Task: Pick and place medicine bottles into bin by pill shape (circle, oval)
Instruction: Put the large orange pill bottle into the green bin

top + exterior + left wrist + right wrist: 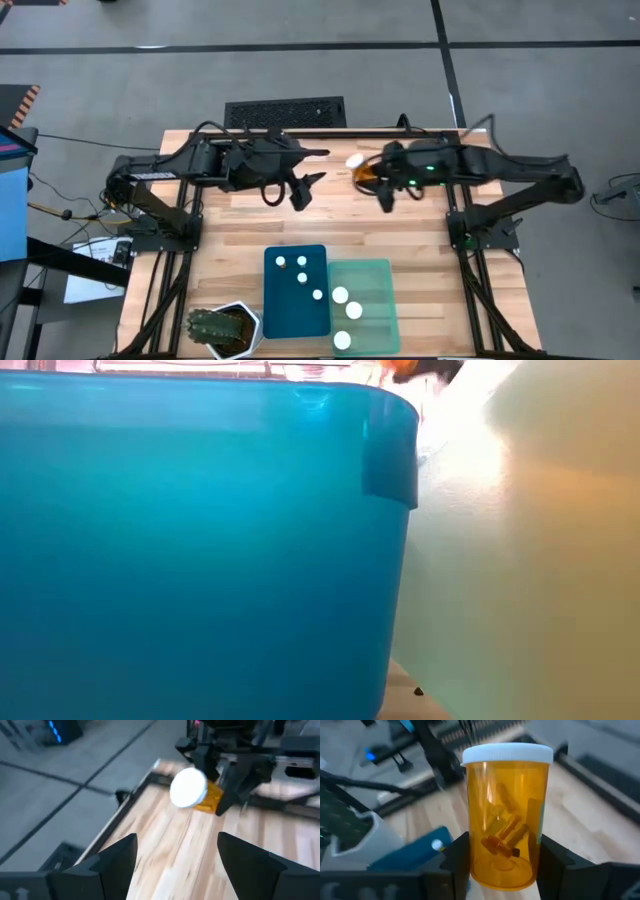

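My right gripper [373, 182] is shut on an orange medicine bottle [362, 170] with a white cap [354, 160], over the far middle of the table. The bottle fills the right wrist view [506, 820] and holds oblong pills. My left gripper [305, 188] is open and empty just to the left of it. Its fingers [115, 860] point toward the bottle [197, 792]. The dark blue tray [290, 310] holds several capped bottles standing on their bases. The mint green tray [378, 280] beside it holds three. My right gripper pinches the bottle's lower body [475, 865], near its base, between its two fingers [457, 857]. The fingers lie across the bottle. The bottle is lifted clear of the table and tilted, with its cap end [188, 787] toward the left arm.
A spiky green plant in a white pot [225, 330] stands at the near left, next to the blue tray. The two trays sit side by side at the near middle. They fill the low view, where the blue tray's wall [190, 550] shows. Bare wood lies between trays and grippers.
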Controlling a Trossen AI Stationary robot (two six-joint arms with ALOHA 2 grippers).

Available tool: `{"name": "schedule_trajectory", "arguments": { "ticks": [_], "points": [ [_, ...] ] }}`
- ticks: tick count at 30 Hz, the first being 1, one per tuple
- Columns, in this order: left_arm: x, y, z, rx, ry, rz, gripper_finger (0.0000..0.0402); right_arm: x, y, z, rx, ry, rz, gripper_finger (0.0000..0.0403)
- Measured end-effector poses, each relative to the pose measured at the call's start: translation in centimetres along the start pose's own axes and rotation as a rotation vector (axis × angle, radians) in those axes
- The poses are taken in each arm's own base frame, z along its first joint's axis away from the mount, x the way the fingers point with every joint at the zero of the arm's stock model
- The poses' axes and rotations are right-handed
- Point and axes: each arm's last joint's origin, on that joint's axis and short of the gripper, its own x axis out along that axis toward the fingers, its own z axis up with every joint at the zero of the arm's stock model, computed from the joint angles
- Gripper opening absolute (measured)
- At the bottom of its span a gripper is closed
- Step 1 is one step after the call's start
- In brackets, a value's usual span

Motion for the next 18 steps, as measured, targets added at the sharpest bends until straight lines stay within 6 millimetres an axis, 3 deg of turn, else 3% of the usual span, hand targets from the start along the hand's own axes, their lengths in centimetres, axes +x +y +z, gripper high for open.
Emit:
{"name": "schedule_trajectory", "arguments": {
  "ticks": [3,7,13,18],
  "points": [
    [0.7,-0.1,0.5,-0.042,-0.079,-0.016,0.0268,-2.6,1.0,0.2,-0.042,-0.080,0.036,0.0178],
    [1.4,0.1,1.4,-0.132,-0.188,-0.095,0.0275,-4.6,2.1,-0.1,-0.110,-0.135,0.064,0.0181],
    [2.4,0.4,2.0,-0.181,-0.283,-0.225,0.0299,-4.9,3.3,-0.8,-0.161,-0.125,0.086,0.0181],
    [4.0,-0.3,1.4,-0.150,-0.207,-0.389,0.0315,-4.2,3.8,-1.2,-0.188,-0.099,0.092,0.0184]
  ]
}}
